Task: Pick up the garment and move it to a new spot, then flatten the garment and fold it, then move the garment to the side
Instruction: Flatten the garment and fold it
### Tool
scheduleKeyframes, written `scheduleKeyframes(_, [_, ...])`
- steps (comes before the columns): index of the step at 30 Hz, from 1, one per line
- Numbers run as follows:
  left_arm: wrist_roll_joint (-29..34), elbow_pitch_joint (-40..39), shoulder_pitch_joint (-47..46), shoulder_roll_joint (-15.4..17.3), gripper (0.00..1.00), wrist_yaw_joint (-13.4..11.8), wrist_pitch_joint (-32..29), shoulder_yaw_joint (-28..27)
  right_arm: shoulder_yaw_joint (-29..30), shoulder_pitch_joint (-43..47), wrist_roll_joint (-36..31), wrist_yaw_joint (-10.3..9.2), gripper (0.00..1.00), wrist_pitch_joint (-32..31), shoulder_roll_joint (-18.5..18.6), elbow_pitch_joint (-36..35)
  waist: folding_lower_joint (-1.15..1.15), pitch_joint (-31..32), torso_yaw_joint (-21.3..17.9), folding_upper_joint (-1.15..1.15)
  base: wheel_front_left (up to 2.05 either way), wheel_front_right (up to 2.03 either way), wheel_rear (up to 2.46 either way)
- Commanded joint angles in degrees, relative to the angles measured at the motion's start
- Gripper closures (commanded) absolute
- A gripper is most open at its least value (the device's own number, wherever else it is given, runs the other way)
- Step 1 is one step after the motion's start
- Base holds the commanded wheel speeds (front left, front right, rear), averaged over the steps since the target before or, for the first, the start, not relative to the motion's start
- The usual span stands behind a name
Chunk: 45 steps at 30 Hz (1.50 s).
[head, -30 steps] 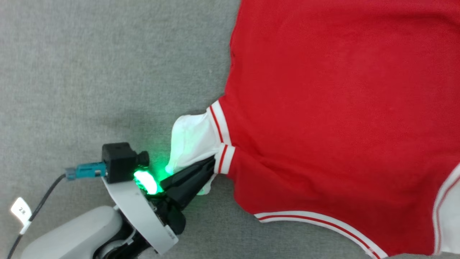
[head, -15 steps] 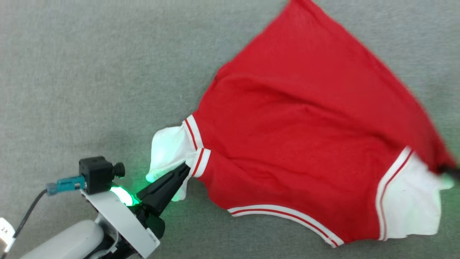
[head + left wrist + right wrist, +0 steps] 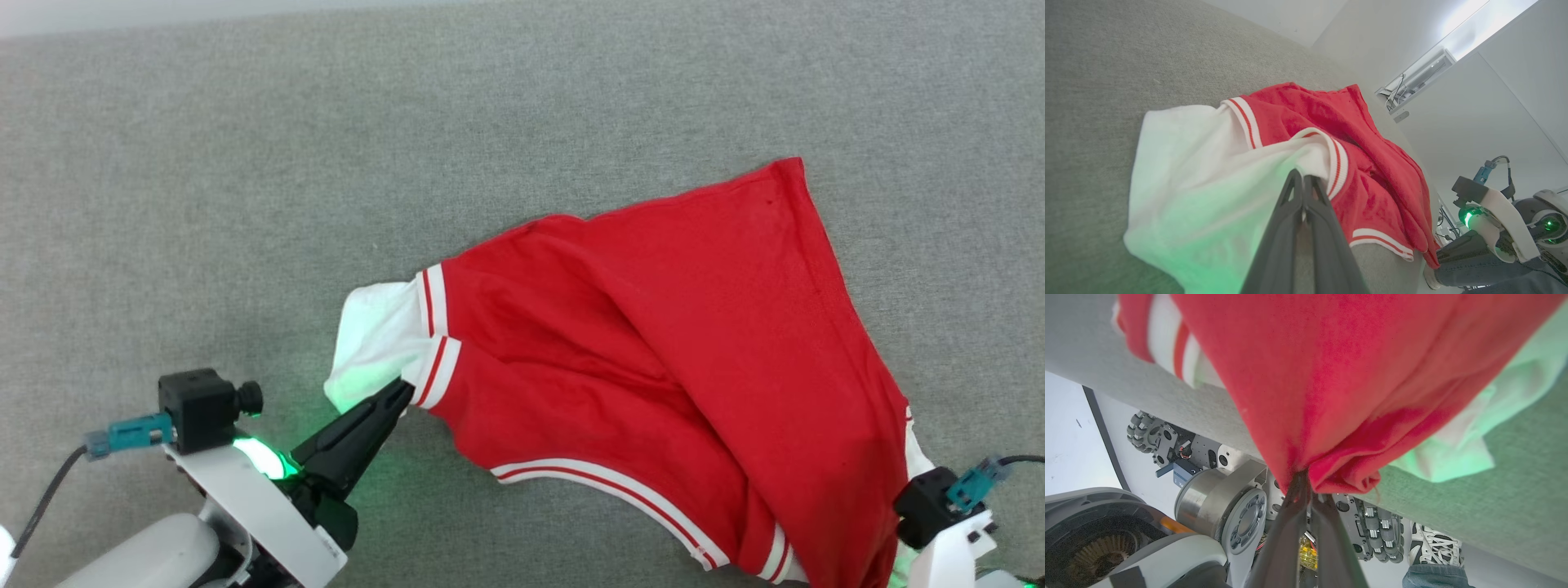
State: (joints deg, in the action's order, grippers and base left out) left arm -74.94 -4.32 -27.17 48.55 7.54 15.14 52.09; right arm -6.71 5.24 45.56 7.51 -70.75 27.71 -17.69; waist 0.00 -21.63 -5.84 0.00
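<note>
Garment [image 3: 653,359] narrower than half second ago, right side pulled over worktop [image 3: 245,204] near edge. Left end effector [image 3: 400,390] clenched on its white panel [image 3: 375,343], right end effector [image 3: 1303,476] clenched on red fold. Long axis runs end effector to end effector, red corner pointing away; open worktop beyond both.

The left claw [image 3: 398,392] slants from the near left toward the far right, its fingers pressed together on the garment [image 3: 653,343], while the right claw [image 3: 1303,477] (pale wrist [image 3: 951,559] at the near right) is likewise clamped on it.
</note>
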Motion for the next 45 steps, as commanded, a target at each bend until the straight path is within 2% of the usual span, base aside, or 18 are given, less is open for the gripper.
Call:
scheduleKeyframes(1, [0.39,-0.13,0.58,0.18,1.00,-0.14,-0.04,-0.11,-1.25,0.08,0.08,-0.04,1.00,1.11,-0.21,0.25,0.00,0.18,-0.15,0.00,0.00,0.00,0.00])
scheduleKeyframes(2, [0.41,-0.15,0.72,0.25,1.00,-0.14,-0.04,-0.20,-1.47,-0.32,-0.15,-0.04,0.79,2.10,-0.10,0.06,0.00,0.26,-0.24,0.00,0.00,0.00,0.00])
scheduleKeyframes(3, [0.41,-0.15,0.88,0.30,1.00,-0.14,-0.04,-0.31,-1.28,-0.91,-0.29,-0.04,0.00,3.26,-0.05,-0.25,0.00,0.34,-0.34,0.00,0.00,0.00,0.00])
scheduleKeyframes(7, [0.48,-0.21,1.36,0.40,1.00,-0.14,-0.04,-0.83,1.94,-2.53,1.47,-0.04,0.00,5.97,0.90,-2.59,0.00,0.59,-0.64,0.00,0.00,0.00,0.00])
scheduleKeyframes(14, [1.04,0.01,2.13,-0.38,1.00,-0.14,-0.04,-0.92,14.28,-9.16,8.63,-0.04,0.00,5.60,1.84,-9.58,0.00,0.65,-0.32,0.00,0.00,0.00,0.00])
scheduleKeyframes(16, [1.29,-0.02,1.63,-0.80,1.00,-0.14,-0.04,-0.73,16.82,-13.31,8.15,-0.03,0.00,6.76,2.51,-10.23,0.00,0.32,0.29,0.00,0.00,0.00,0.00])
scheduleKeyframes(18, [1.65,0.02,0.90,-1.15,1.00,-0.14,-0.04,-0.82,16.87,-18.02,5.45,-0.03,0.00,9.68,3.28,-9.31,0.00,-0.25,0.93,0.00,0.00,0.00,0.00])
scheduleKeyframes(22, [1.93,-0.07,-0.12,-1.62,1.00,-0.14,-0.04,-0.41,11.74,-25.02,0.47,-0.03,0.00,15.47,5.17,-5.65,0.00,-1.34,1.99,0.00,0.00,0.00,0.00])
scheduleKeyframes(28, [2.10,0.07,-2.42,-2.46,1.00,-0.14,-0.04,0.62,0.30,-37.03,-5.00,-0.03,0.00,24.37,5.62,9.02,0.00,-3.64,4.30,0.00,0.00,0.00,0.00])
scheduleKeyframes(34, [1.84,0.35,-5.06,-3.40,1.00,-0.14,-0.04,1.62,-8.36,-44.43,-5.63,-0.04,0.00,26.85,6.81,22.35,0.00,-6.00,6.32,0.00,0.00,0.00,0.00])
scheduleKeyframes(40, [1.65,0.94,-7.40,-4.16,1.00,-0.14,-0.04,2.67,-15.72,-48.59,-4.13,-0.03,0.00,27.07,8.58,29.51,0.00,-8.12,7.27,0.00,0.00,0.00,0.00])
scheduleKeyframes(41, [1.54,1.16,-7.56,-4.24,1.00,-0.15,-0.04,2.71,-17.11,-48.74,-3.57,-0.03,0.07,26.92,8.72,30.34,0.00,-8.21,7.32,0.00,0.00,0.00,0.00])
scheduleKeyframes(42, [1.38,1.40,-7.54,-4.28,1.00,-0.15,-0.04,2.66,-18.26,-48.83,-2.99,-0.03,0.60,27.06,8.72,31.01,0.00,-8.25,7.34,0.00,0.00,0.00,0.00])
scheduleKeyframes(43, [1.28,1.66,-7.43,-4.34,1.00,-0.15,-0.04,2.54,-18.82,-48.99,-2.49,-0.03,0.98,27.56,8.71,31.49,0.00,-8.25,7.34,0.00,0.00,0.00,0.00])
scheduleKeyframes(45, [0.64,2.24,-6.80,-4.57,1.00,-0.15,-0.04,1.99,-19.41,-49.56,-1.28,-0.03,1.00,28.91,8.71,32.37,0.00,-8.07,7.33,0.00,0.00,0.00,0.00])
